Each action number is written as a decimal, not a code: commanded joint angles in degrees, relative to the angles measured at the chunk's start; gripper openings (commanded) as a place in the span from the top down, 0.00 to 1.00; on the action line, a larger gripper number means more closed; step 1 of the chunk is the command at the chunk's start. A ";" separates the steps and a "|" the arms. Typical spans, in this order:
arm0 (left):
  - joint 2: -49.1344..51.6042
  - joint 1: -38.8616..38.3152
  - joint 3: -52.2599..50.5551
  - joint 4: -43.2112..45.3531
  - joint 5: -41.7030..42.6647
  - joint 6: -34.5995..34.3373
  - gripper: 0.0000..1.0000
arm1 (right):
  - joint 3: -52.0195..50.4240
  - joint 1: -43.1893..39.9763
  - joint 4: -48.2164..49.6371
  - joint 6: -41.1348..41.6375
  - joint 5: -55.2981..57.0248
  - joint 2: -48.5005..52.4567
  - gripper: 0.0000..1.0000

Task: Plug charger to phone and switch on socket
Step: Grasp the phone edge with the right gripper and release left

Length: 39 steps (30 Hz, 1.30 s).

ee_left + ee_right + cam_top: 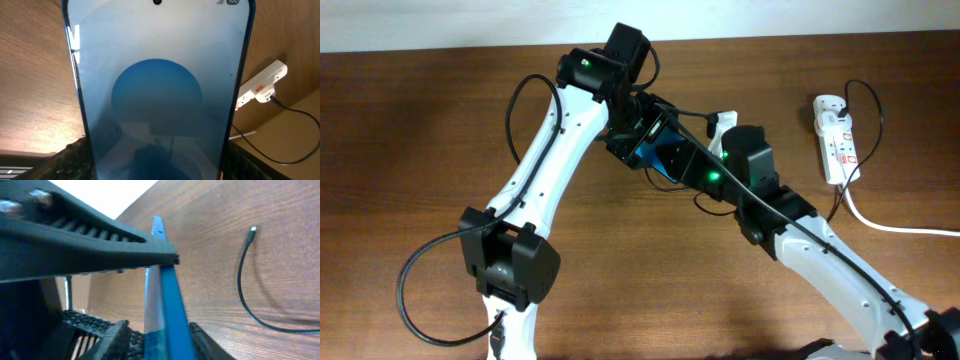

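The phone [653, 153] is held off the table in my left gripper at mid-table. In the left wrist view its blue screen [157, 90] fills the frame, and my left gripper [160, 152] is shut on its long edges. In the right wrist view the phone shows edge-on [170, 295], with my right gripper [160, 335] closing on it. From overhead, the left gripper [636, 125] is at the phone's far end and the right gripper [675, 162] at its near end. The charger cable [242, 285] lies loose on the table, its plug tip [253, 230] free. The socket [837, 140] lies at the far right.
The socket also shows in the left wrist view [262, 85] with a black cable running from it. Its thick white cord [895, 228] trails off to the right edge. The black cable [876, 125] loops beside the strip. The table is brown wood [400, 150].
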 commanded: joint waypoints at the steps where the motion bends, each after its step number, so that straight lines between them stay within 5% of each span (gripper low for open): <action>1: -0.98 0.11 1.55 -0.02 -0.17 -0.81 1.00 | 0.79 0.48 0.39 -1.68 0.13 0.61 0.65; 21: -0.98 0.15 1.55 0.00 -0.15 -0.81 0.99 | 0.79 0.46 0.46 -1.66 0.11 0.61 0.96; 23: -0.98 0.15 1.55 0.00 -0.15 -0.79 0.93 | 0.81 0.42 0.46 -1.64 0.11 0.61 0.96; 28: -0.98 0.15 1.55 -0.02 -0.15 -0.76 0.54 | 0.81 0.31 0.48 -1.66 0.15 0.61 0.96; 29: -0.98 0.15 1.53 0.00 -0.15 -0.76 0.45 | 0.81 0.31 0.48 -1.66 0.15 0.61 0.96; 30: -0.98 0.15 1.53 0.00 -0.15 -0.76 0.20 | 0.81 0.31 0.46 -1.66 0.15 0.61 0.96; 32: -0.98 0.15 1.55 -0.02 -0.15 -0.76 0.01 | 0.81 0.31 0.44 -1.66 0.15 0.61 0.96; 39: -0.98 0.17 1.53 -0.02 -0.17 -0.74 0.01 | 0.81 -0.07 0.42 -1.64 -0.22 0.59 0.96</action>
